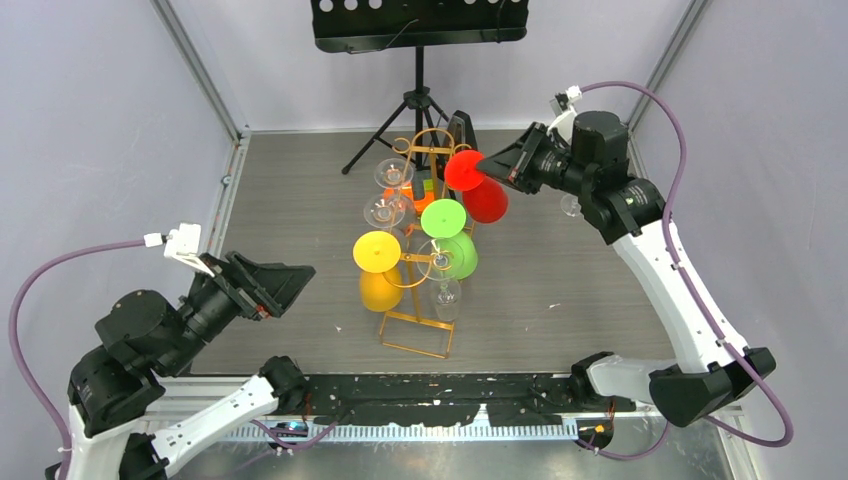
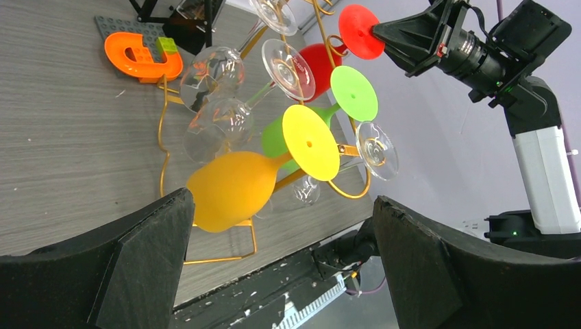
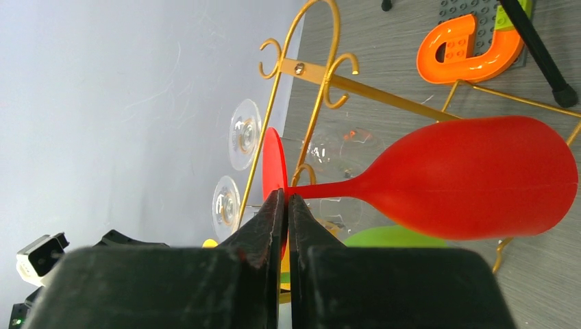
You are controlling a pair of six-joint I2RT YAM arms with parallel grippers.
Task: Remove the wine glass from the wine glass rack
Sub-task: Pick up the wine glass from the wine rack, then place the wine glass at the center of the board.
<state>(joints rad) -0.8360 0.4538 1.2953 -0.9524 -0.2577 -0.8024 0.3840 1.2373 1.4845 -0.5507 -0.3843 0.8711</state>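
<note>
**Tools**
- Right tool (image 3: pixel 286 202): black fingers pressed together, pinching the rim of the red glass's foot.
- Left tool (image 1: pixel 292 290): fingers spread wide, holding nothing. It hangs over the near left of the bench, well apart from the rack.

**Task items**
- Red glass (image 3: pixel 473 178): opaque, smooth and matte, with an egg-shaped bowl, a thin stem and a flat round foot. It lies tilted at the rack's far right end, bowl lower than foot. Its stem runs just beside a scroll hook. I cannot tell whether it rests on the rail.
- Rack (image 3: pixel 384 94): thin gold-orange wire with curled hooks along the top rails and a rectangular wire base. It stands mid-bench.

**Other items**
- Green glass (image 1: pixel 443 218) and yellow glass (image 1: pixel 377 251): opaque, the same shape as the red one, hanging bowl-down from the rack.
- Clear glasses (image 1: pixel 392 172): transparent and glossy, two on the left rail, one at the right rail's near end.
- Orange block (image 3: pixel 466 51): glossy studded plastic, U-shaped, lying on the bench behind the rack.
- Music stand (image 1: pixel 418 25): black, with a perforated tray on a tripod, at the far edge.

**Surface and room**
- Bench (image 1: pixel 600 260): grey, with a fine wood grain.
- Walls (image 1: pixel 100 100): plain pale lavender, on three sides.
</note>
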